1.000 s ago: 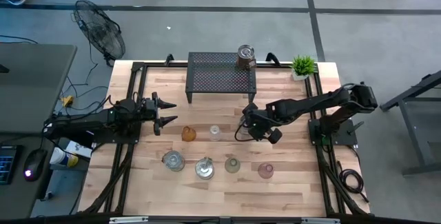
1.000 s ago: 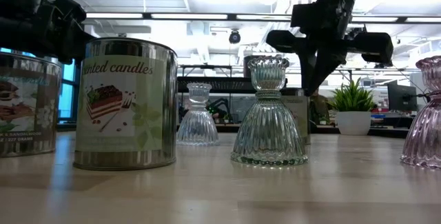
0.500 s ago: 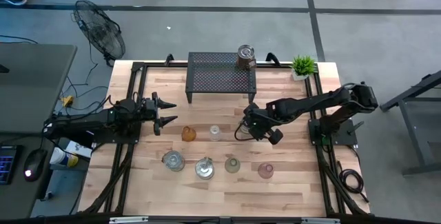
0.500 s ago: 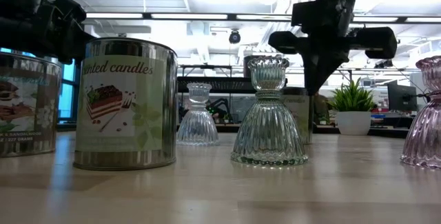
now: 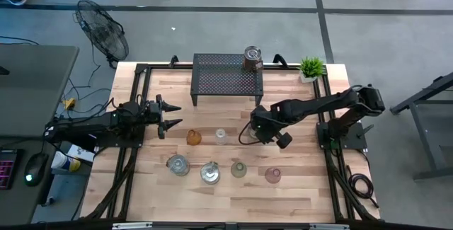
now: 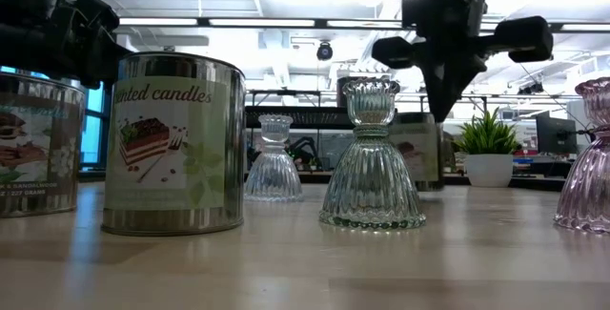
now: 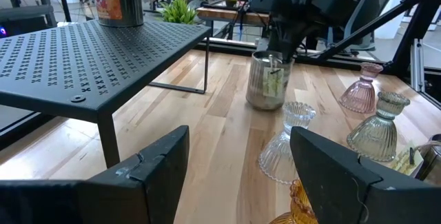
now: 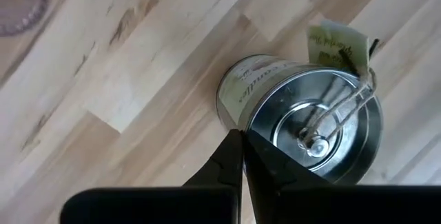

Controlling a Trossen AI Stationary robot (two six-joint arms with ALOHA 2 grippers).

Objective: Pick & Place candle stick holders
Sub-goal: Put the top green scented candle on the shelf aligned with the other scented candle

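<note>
A silvery candle tin (image 8: 303, 124) with a paper tag (image 8: 337, 45) stands on the wooden table (image 8: 138, 58) beyond the right fingers (image 8: 227, 165), pressed together.

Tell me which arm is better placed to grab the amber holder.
Left. Its open gripper sits just beside the amber holder; the right gripper hangs shut over the tin, farther off.
</note>
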